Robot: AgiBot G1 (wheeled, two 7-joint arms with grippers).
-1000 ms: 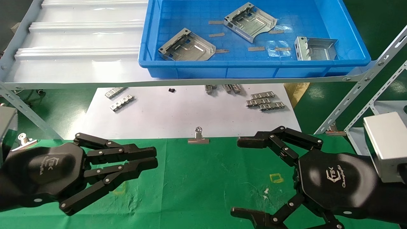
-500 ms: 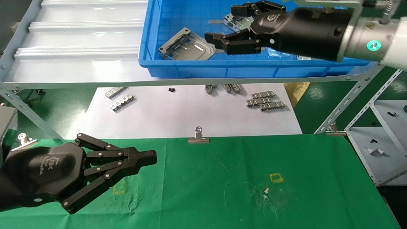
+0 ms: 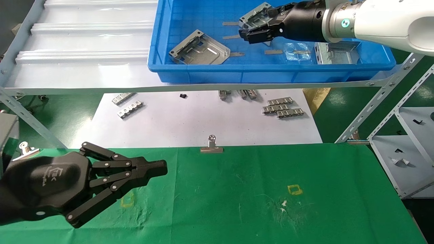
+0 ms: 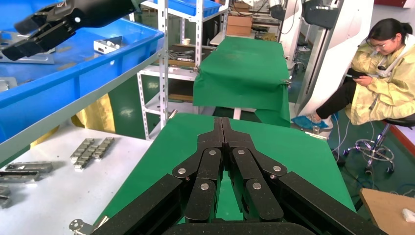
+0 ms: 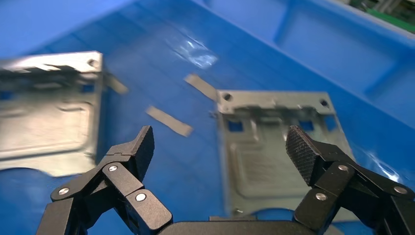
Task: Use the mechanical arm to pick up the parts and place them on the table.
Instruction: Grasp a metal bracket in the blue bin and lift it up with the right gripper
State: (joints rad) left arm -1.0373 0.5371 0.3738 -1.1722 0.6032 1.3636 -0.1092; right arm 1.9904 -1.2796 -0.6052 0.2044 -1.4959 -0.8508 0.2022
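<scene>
Three silver parts lie in the blue bin: one at the left, one in the middle, one at the right. My right gripper is open and empty, hovering just over the middle part and hiding most of it. In the right wrist view only its right finger is over that part, with the left part off to the side. My left gripper is shut and empty, low over the green table. The left wrist view shows its pressed fingertips.
The blue bin sits on a pale grey ribbed shelf. Below lie a white paper sheet with ridged strips, and a binder clip at the cloth's edge. A metal rack stands at the right.
My right arm swept from over the table into the bin and moved over the middle part. My left gripper closed fully and has stayed put since.
</scene>
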